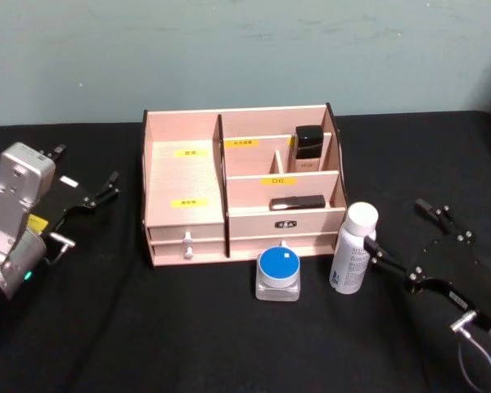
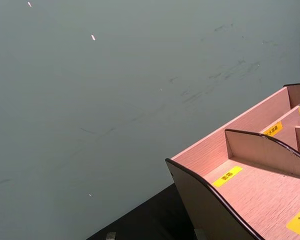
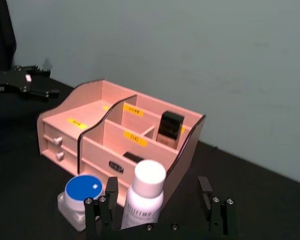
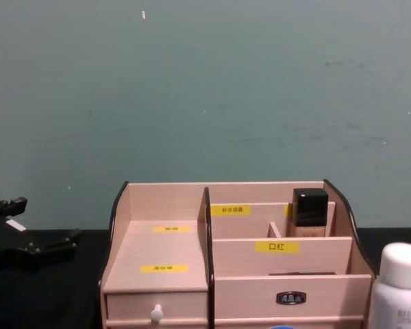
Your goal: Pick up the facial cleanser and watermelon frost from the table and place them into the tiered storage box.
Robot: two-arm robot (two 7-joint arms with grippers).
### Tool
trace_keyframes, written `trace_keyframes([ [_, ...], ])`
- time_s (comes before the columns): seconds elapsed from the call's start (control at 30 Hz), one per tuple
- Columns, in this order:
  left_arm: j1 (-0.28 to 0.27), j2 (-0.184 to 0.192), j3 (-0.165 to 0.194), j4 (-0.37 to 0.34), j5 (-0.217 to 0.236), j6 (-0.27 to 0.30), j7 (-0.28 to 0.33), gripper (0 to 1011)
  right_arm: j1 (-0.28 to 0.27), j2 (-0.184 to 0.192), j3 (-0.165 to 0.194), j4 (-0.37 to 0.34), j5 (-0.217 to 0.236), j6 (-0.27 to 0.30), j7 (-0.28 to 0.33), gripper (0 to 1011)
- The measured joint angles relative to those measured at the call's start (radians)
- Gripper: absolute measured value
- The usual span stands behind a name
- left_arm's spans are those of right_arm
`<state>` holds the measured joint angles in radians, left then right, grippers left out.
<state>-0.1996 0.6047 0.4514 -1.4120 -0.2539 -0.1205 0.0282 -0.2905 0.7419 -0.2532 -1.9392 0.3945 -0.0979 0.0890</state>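
Two grippers of mine are out over the black table (image 1: 229,344) in the head view. The tiered storage box (image 1: 184,176) sits mid-table toward the back, drawers facing me. Just in front of it stands the blue-lidded jar (image 1: 278,273). To the jar's right is the white bottle (image 1: 353,250), upright, near the box's right front corner. My right gripper (image 1: 394,225) is low on the right, spread wide and holding nothing, its nearer fingertip just beside the bottle. My left gripper (image 1: 88,168) hangs off the box's left side, apart from it, also spread and empty. Inside the box, a black-capped bottle (image 1: 308,147) stands in the back right compartment, and a flat black stick (image 1: 297,201) lies in the compartment in front of that.

Left wrist view: the box's curved, black-edged side, yellow labels (image 2: 227,176) on the stepped left compartments, and the teal wall (image 2: 90,100) behind.

Right wrist view: my two fingers (image 3: 110,190) frame the white bottle, which stands nearer the finger on the jar's side. I can't tell whether that finger touches it. Jar and bottle stand side by side in front of the box, and my left gripper shows far off beyond it.

Chest view: the box is front-on with a white knob (image 4: 157,313) on its lower left drawer. The bottle's cap is at the lower right corner, and my left gripper is at the left edge, spread apart.
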Motion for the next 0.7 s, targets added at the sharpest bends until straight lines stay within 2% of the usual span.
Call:
trace_keyframes([
  [0.33, 0.0, 0.0, 0.0, 0.0, 0.0, 0.0, 0.0, 1010, 0.037, -0.039, -0.021, 0.074, 0.041, 0.052, 0.076, 1002],
  [0.7, 0.0, 0.0, 0.0, 0.0, 0.0, 0.0, 0.0, 1010, 0.101, -0.099, -0.044, 0.167, 0.021, 0.077, 0.123, 1002],
])
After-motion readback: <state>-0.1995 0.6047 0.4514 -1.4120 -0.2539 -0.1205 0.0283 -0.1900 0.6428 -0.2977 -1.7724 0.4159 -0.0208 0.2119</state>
